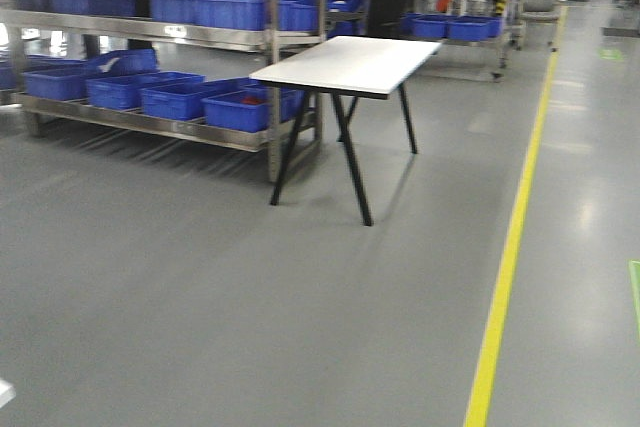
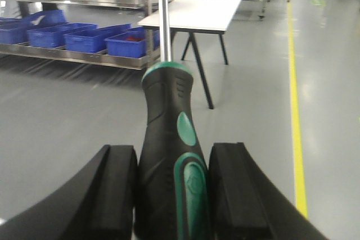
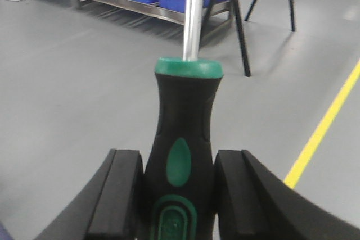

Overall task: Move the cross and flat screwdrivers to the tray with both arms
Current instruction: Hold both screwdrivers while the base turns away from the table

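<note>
Left hand (image 2: 174, 192) clamped on left screwdriver (image 2: 167, 111) handle, right hand (image 3: 179, 195) clamped on right screwdriver (image 3: 188, 111); both shafts aim toward the white bench (image 1: 350, 62). Tray not in view, probably below. Grip firm, lower level, release only over tray.

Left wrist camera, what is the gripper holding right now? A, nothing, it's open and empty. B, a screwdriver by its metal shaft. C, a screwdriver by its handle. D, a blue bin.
C: the left gripper is closed on the black-and-green handle of a screwdriver, with a pad pressed against each side of it.
</note>
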